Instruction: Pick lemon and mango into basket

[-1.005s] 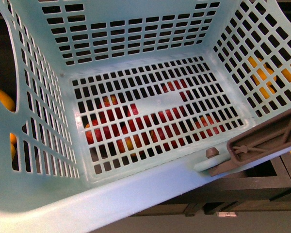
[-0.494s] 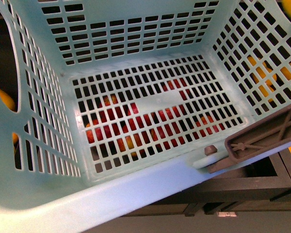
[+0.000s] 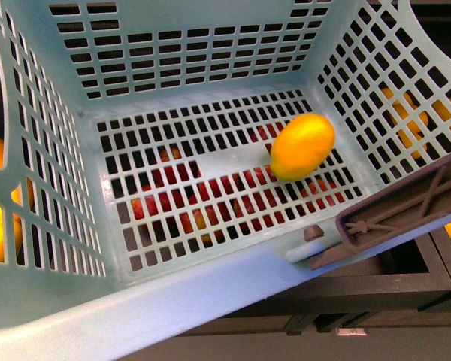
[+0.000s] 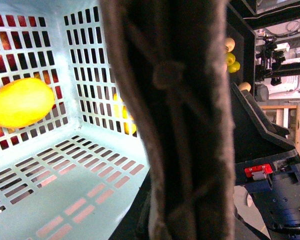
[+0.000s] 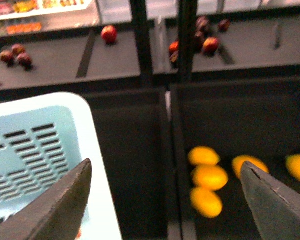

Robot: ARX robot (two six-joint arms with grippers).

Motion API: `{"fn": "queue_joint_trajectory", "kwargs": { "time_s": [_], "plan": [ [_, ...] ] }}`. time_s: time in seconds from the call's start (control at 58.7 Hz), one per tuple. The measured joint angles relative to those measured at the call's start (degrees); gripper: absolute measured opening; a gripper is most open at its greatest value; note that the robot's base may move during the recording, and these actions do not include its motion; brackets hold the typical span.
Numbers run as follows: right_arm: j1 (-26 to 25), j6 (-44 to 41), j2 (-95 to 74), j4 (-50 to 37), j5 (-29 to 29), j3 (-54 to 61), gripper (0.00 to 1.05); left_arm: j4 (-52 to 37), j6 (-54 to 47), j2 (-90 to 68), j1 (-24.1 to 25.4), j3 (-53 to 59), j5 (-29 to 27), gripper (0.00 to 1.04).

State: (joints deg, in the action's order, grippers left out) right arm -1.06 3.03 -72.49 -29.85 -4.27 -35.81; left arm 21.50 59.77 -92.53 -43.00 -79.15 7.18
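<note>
The light teal basket fills the front view, held tilted above the fruit bins. A yellow oval lemon is inside it, over the right part of the slotted floor; it also shows in the left wrist view. My left gripper is shut on the basket's brown handle, which hides its fingers. My right gripper is open and empty, above a dark bin beside the basket's rim. No mango can be told apart.
Red apples show through the basket floor from the bin below. Several yellow-orange fruits lie in the dark bin under my right gripper. More red and dark fruits sit on the shelf behind. Black dividers separate the bins.
The lemon has come into the basket from the upper right; one second ago the basket was empty. The basket has shifted slightly.
</note>
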Motion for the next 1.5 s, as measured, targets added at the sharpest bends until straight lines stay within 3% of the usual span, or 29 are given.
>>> {"fn": "queue_joint_trajectory", "kwargs": {
  "time_s": [0.085,0.17,0.545,1.073,1.158,1.499],
  "plan": [
    [0.7,-1.2,1.1,-8.9,3.5,5.5,0.73,0.0,0.0,0.0,0.0,0.0,0.4,0.06],
    [0.7,-1.7,3.5,-12.3,3.9,9.6,0.60,0.0,0.1,0.0,0.0,0.0,0.6,0.06],
    [0.8,-2.7,14.5,-14.3,4.1,22.5,0.02,0.0,0.0,0.0,0.0,0.0,0.4,0.06],
    [0.8,-2.8,35.7,-3.5,4.2,33.0,0.02,0.0,0.0,0.0,0.0,0.0,0.3,0.06],
    [0.9,-2.8,36.5,-5.2,4.2,34.8,0.02,0.0,0.0,0.0,0.0,0.0,0.3,0.06],
    [0.9,-2.9,37.0,-5.2,4.3,34.8,0.54,0.0,0.0,0.0,0.0,0.0,0.3,0.06]
  ]
}}
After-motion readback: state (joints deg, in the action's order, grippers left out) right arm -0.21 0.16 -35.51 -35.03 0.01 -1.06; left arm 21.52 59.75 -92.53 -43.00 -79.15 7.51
